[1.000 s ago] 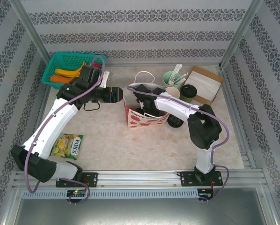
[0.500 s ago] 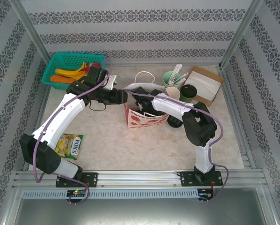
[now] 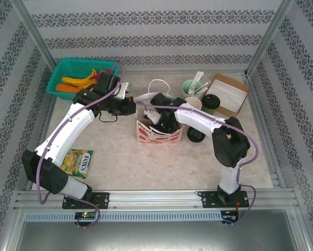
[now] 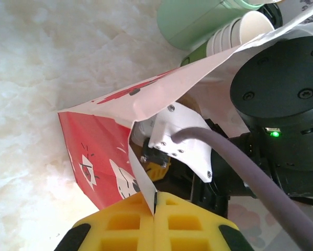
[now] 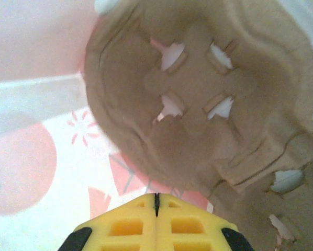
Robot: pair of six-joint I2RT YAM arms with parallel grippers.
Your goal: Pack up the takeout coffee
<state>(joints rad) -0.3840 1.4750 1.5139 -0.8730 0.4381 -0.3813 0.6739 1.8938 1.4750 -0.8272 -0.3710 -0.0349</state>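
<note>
Presently, paper bag (image 3: 157, 135) rim is pinched by the clamped left gripper (image 4: 154, 201): tearing is risked if pulled hard. Right gripper (image 5: 156, 201), closed on nothing visible, is sunk inside the bag, which may be toppled on withdrawal; takeout coffee (image 3: 211, 102) is stood outside, far right, unpacked.

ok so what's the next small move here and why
Probably lift the right gripper out of the bag: its jaws are shut by the carrier inside, the left gripper pinches the bag's rim, and the coffee stands outside.
</note>
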